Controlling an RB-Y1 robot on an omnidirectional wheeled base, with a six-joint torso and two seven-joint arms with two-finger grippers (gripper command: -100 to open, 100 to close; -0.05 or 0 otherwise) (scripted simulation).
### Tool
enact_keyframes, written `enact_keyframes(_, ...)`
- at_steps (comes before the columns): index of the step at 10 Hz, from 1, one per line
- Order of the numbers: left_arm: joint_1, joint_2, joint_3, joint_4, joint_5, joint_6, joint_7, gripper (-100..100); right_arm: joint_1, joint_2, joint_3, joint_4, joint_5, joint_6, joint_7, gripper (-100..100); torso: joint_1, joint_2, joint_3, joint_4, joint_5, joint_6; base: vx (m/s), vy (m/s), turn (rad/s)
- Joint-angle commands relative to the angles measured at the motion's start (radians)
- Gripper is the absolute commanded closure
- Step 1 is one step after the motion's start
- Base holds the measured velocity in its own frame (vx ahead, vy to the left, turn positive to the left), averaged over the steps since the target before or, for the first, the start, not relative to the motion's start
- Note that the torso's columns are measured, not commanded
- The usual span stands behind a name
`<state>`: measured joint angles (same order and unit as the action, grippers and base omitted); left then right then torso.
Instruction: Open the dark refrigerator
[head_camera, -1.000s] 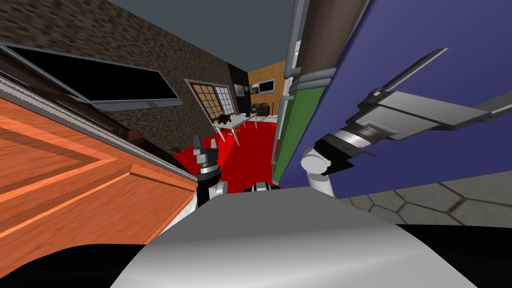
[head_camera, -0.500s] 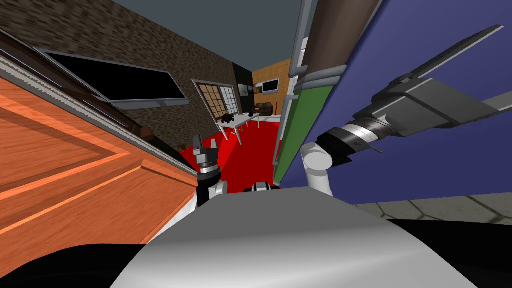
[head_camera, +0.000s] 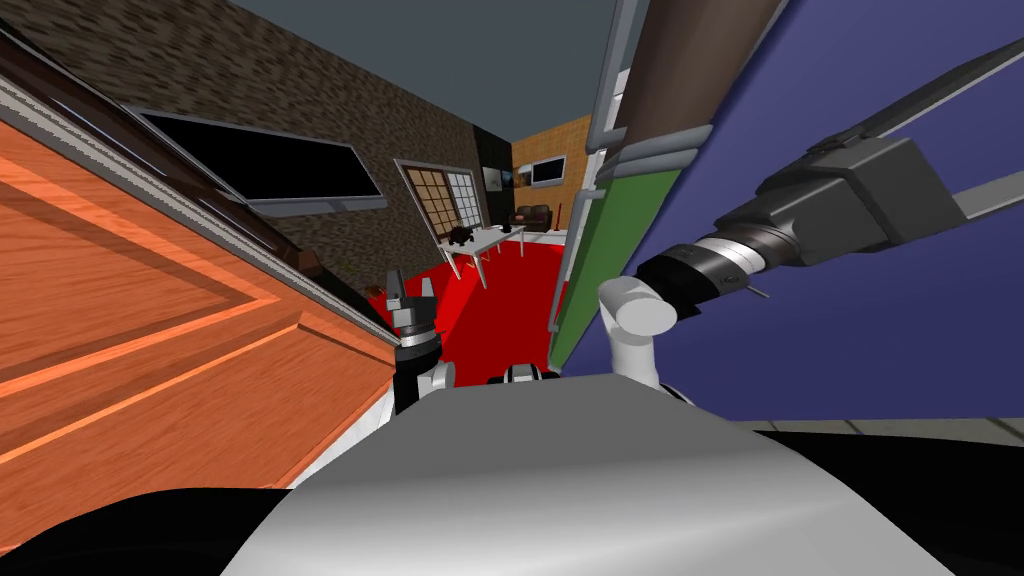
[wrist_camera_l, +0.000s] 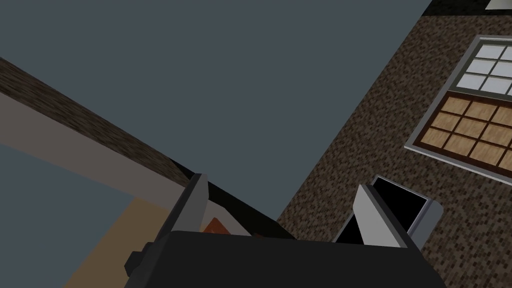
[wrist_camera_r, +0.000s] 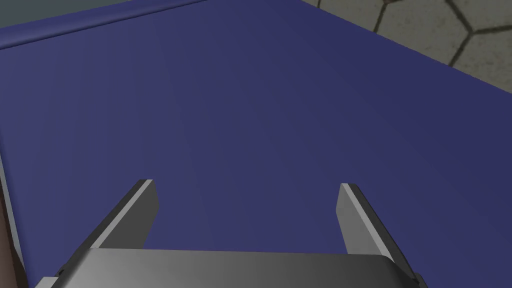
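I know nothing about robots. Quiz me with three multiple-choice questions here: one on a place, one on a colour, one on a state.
1. The white table stands on: A) red floor B) hexagon tiles C) a cabinet.
2. The panel facing the right pincer is: A) orange B) dark blue C) white.
3. The right pincer's fingers are: A) shut B) gripping a handle C) open.
Answers: 1 A, its legs rest on red; 2 B, blue lies ahead of the fingers; 3 C, they stand wide apart.

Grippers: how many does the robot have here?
2. The left gripper is open, low beside the orange wood panel. The right gripper is open, facing a flat dark blue surface.
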<state>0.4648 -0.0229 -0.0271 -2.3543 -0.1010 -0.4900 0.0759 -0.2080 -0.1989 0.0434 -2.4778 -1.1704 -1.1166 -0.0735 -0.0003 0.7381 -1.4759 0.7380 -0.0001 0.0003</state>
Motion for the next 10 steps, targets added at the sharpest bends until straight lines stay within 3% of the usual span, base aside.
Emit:
enact_keyframes(1, 0.000, 0.000, 0.000, 0.000, 0.000, 0.000, 0.000, 0, -0.055, -0.001, 0.005, -0.002, -0.081, -0.034, 0.007, -100, 0.000, 0.000, 0.000, 0.000, 0.000, -0.001, 0.005, -0.017, 0.073)
enact_keyframes(2, 0.000, 0.000, 0.000, 0.000, 0.000, 0.000, 0.000, 0, -0.055, -0.001, 0.005, -0.002, -0.091, -0.034, 0.007, -100, 0.000, 0.000, 0.000, 0.000, 0.000, 0.000, 0.003, -0.007, -0.008)
enact_keyframes(3, 0.000, 0.000, 0.000, 0.000, 0.000, 0.000, 0.000, 0, -0.100, -0.001, 0.006, -0.004, -0.129, -0.062, 0.013, -100, 0.001, 0.000, 0.000, 0.000, 0.000, 0.000, 0.001, -0.010, 0.132)
enact_keyframes(4, 0.000, 0.000, 0.000, 0.000, 0.000, 0.000, 0.000, 0, -0.100, -0.001, 0.006, -0.004, -0.157, -0.062, 0.013, -100, 0.001, 0.000, 0.000, 0.000, 0.000, -0.001, 0.002, -0.014, 0.083)
enact_keyframes(5, 0.000, 0.000, 0.000, 0.000, 0.000, 0.000, 0.000, 0, -0.142, -0.001, 0.006, -0.005, -0.191, -0.087, 0.020, -100, 0.000, 0.000, 0.000, 0.000, 0.000, 0.000, -0.001, -0.017, 0.134)
enact_keyframes(6, 0.000, 0.000, 0.000, 0.000, 0.000, 0.000, 0.000, 0, -0.144, -0.001, 0.006, -0.005, -0.221, -0.087, 0.020, -100, 0.000, 0.000, 0.000, 0.000, 0.000, -0.001, 0.001, -0.016, 0.070)
enact_keyframes(7, 0.000, 0.000, 0.000, 0.000, 0.000, 0.000, 0.000, 0, -0.184, 0.000, 0.006, -0.006, -0.252, -0.112, 0.027, -100, 0.000, 0.000, 0.000, 0.000, 0.000, 0.000, -0.002, -0.013, 0.091)
enact_keyframes(8, 0.000, 0.000, 0.000, 0.000, 0.000, 0.000, 0.000, 0, -0.187, 0.000, 0.006, -0.006, -0.281, -0.112, 0.027, -100, -0.001, -0.002, -0.003, -0.001, 0.001, -0.002, -0.013, -0.006, 0.054)
enact_keyframes(9, 0.000, 0.000, 0.000, 0.000, 0.000, 0.000, 0.000, 0, -0.230, 0.002, 0.006, -0.006, -0.310, -0.136, 0.034, -100, -0.001, -0.006, -0.006, -0.002, 0.002, -0.003, -0.015, -0.007, 0.101)
enact_keyframes(10, 0.000, 0.000, 0.000, 0.000, 0.000, 0.000, 0.000, 0, -0.230, 0.002, 0.006, -0.006, -0.338, -0.136, 0.034, -100, -0.001, -0.010, -0.010, -0.003, 0.003, -0.005, -0.014, -0.014, 0.064)
